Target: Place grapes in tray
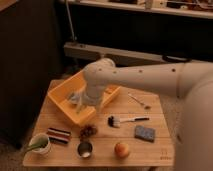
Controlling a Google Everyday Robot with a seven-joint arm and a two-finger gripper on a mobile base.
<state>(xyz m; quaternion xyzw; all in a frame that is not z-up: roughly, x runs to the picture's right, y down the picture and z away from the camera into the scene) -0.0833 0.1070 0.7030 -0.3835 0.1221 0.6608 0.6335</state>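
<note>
The grapes [88, 131], a small dark reddish-brown bunch, lie on the wooden table [107, 142] just in front of the tray's near corner. The tray [61, 98] is a large yellow-orange bin on the table's back left. My gripper [79, 100] hangs at the end of the white arm over the inside of the tray, behind and a little left of the grapes. It is apart from the grapes. The arm hides the right part of the tray.
A metal cup [84, 149] and a round orange fruit [121, 149] stand at the front. A white bowl [40, 144] and a striped bar [59, 135] sit front left. A brush [120, 120], blue sponge [145, 133] and thin utensil [139, 101] lie to the right.
</note>
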